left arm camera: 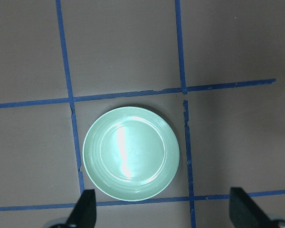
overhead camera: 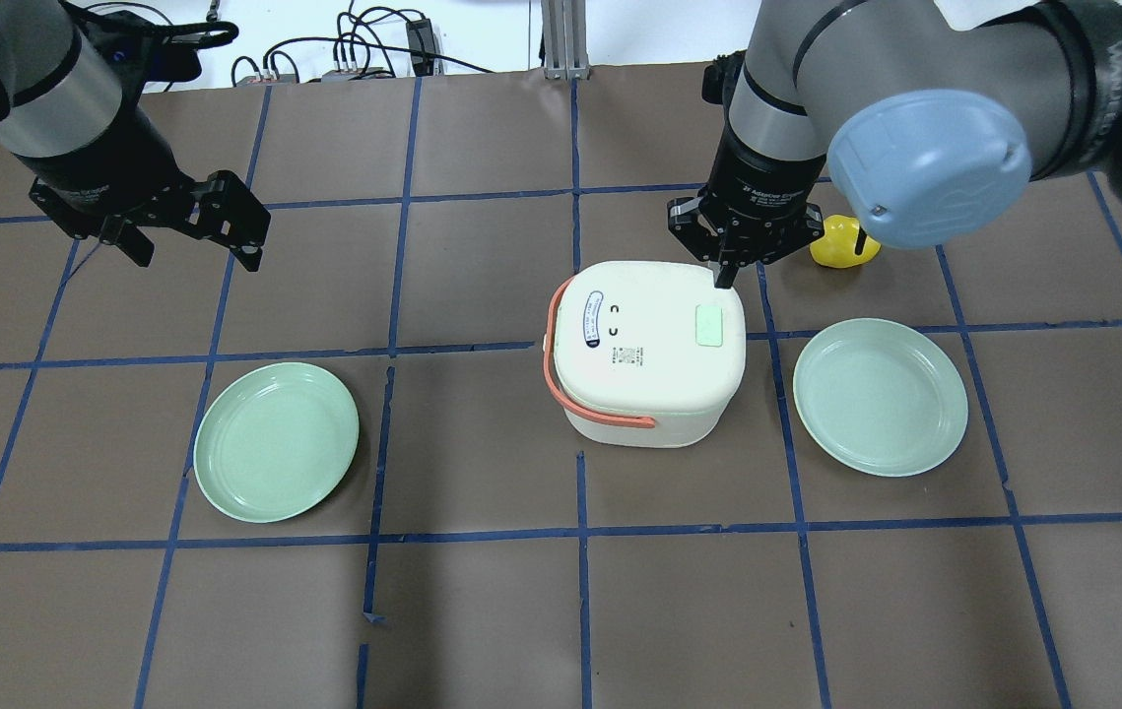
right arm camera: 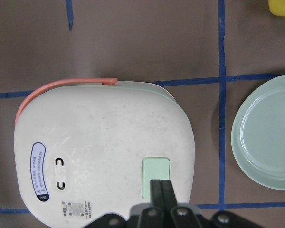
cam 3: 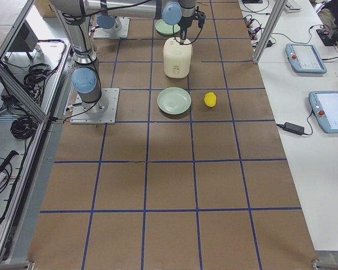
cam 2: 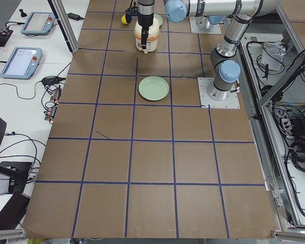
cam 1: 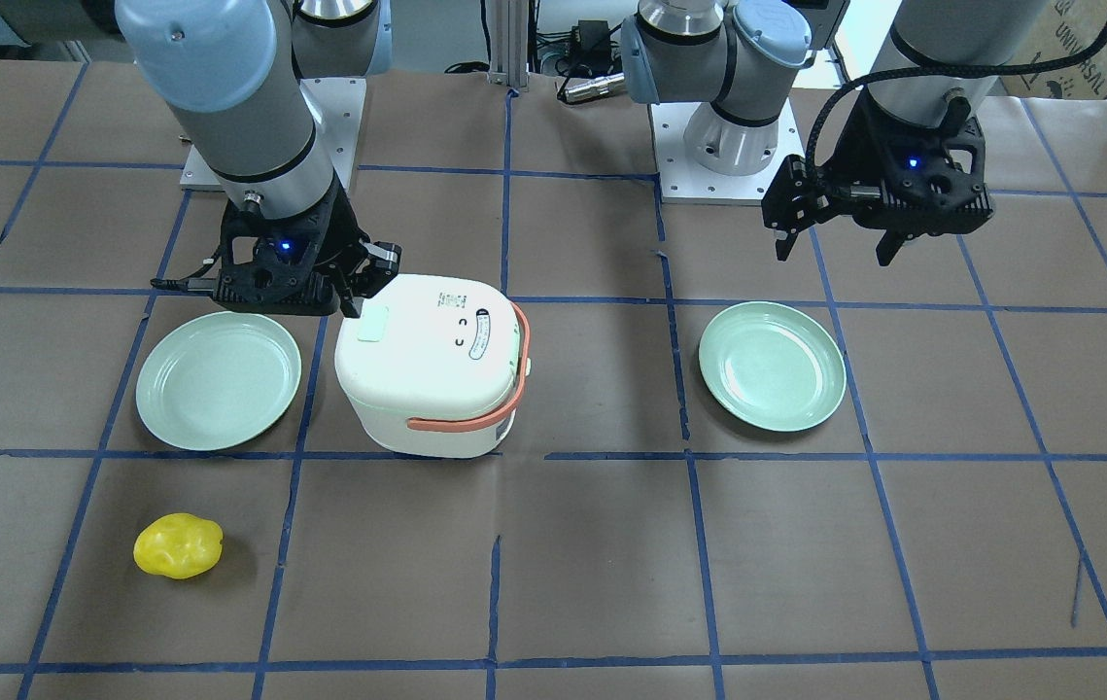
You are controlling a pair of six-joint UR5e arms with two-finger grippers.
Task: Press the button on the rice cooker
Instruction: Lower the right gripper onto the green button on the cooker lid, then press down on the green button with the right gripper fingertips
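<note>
A white rice cooker (overhead camera: 649, 350) with an orange handle stands mid-table; it also shows in the front view (cam 1: 429, 365). Its small mint-green button (right arm camera: 156, 177) sits at the lid's edge and shows too in the overhead view (overhead camera: 709, 324) and the front view (cam 1: 372, 323). My right gripper (right arm camera: 160, 189) is shut, fingers pressed together, tips just above the button's near edge; it shows in the overhead view (overhead camera: 724, 276) at the lid's rim. My left gripper (left arm camera: 162, 211) is open and empty, high over a green plate (left arm camera: 131, 152), far from the cooker.
Two green plates (overhead camera: 276, 440) (overhead camera: 880, 396) flank the cooker. A yellow pepper-like object (cam 1: 178, 545) lies beyond the right plate, also seen in the overhead view (overhead camera: 841, 246). Blue tape lines grid the brown table.
</note>
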